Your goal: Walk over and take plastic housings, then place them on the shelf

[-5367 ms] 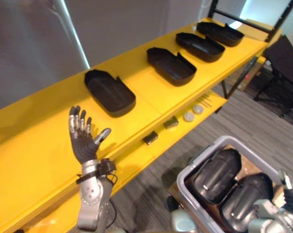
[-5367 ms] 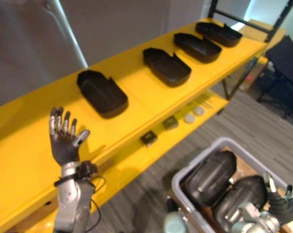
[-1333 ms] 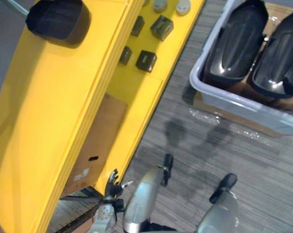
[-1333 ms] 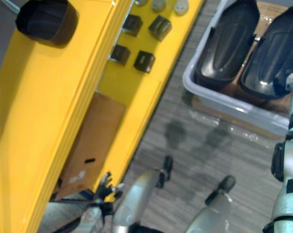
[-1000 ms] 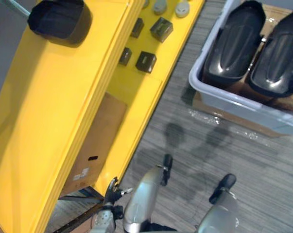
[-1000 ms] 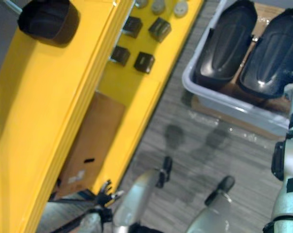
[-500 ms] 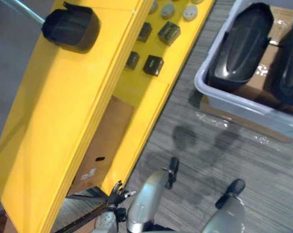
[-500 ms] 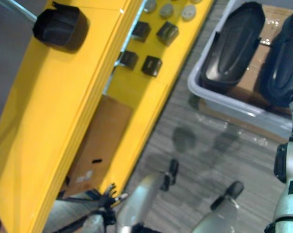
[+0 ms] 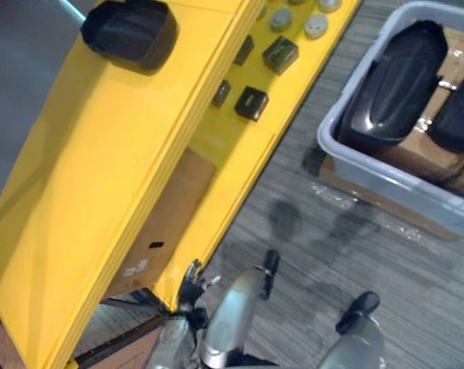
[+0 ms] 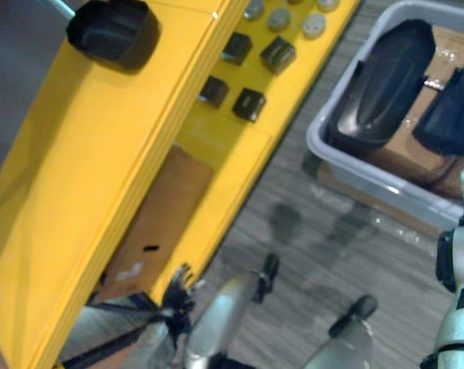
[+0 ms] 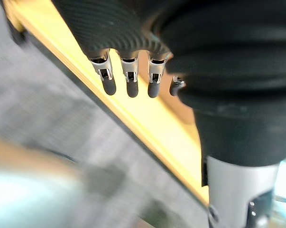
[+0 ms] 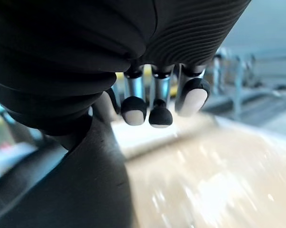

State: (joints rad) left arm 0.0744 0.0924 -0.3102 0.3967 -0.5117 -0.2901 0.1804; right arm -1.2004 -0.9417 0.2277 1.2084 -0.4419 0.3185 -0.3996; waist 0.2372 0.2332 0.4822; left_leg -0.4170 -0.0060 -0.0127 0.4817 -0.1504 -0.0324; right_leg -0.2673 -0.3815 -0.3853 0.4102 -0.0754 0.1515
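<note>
While the left hand (image 11: 128,81) hangs loose and empty by the shelf (image 9: 101,192) corner, likely just for walking | one housing lies in the bin (image 9: 370,175), awaiting pickup | a third housing (image 9: 131,34) sits on the shelf top | right hand (image 12: 133,102) near bin: gripping the second housing

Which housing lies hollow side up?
The shelf housing on the yellow shelf: cavity up. The bin housing in the grey bin shows its domed back.

The silver-fingered, dark-covered left hand (image 11: 129,81) hangs low, its fingers (image 11: 107,80) straight and relaxed, holding nothing. The dark-covered right hand (image 12: 159,108) reaches forward from its silver-grey right forearm (image 10: 456,307).
</note>
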